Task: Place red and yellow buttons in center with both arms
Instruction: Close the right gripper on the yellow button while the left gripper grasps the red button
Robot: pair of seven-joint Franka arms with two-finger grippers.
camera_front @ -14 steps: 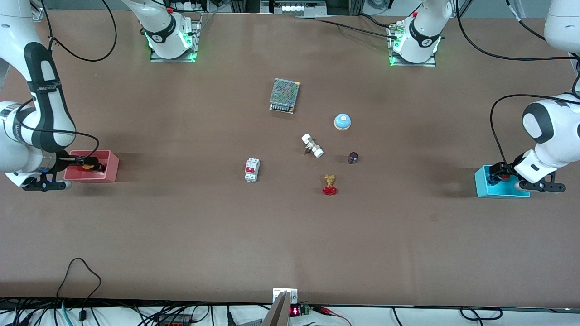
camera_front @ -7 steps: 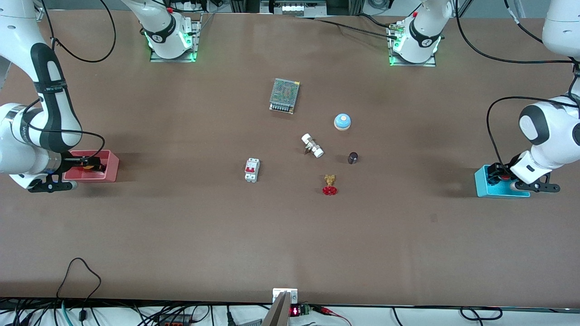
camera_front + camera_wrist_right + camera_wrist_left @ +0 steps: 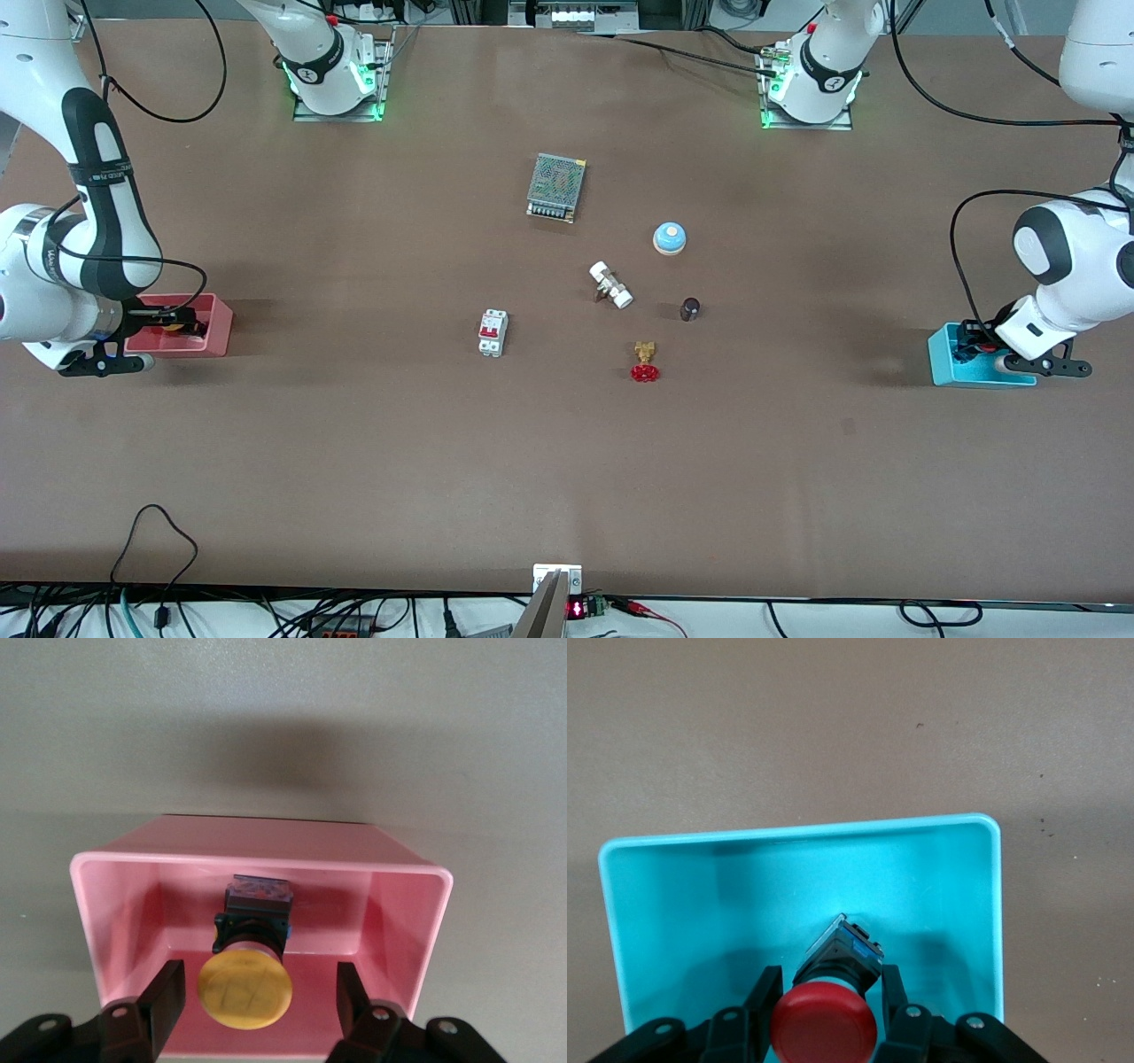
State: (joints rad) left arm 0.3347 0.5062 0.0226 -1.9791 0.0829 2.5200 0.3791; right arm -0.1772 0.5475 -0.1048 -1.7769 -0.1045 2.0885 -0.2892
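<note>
Picking is the step in hand: the right gripper hangs spread around the yellow button in the pink bin, needing to clench. The left gripper pinches the red button in the cyan bin, needing a lift toward the center.

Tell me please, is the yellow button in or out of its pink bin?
In: the yellow button lies inside the pink bin.

Glossy plastic bins sit on a matt brown tabletop.
</note>
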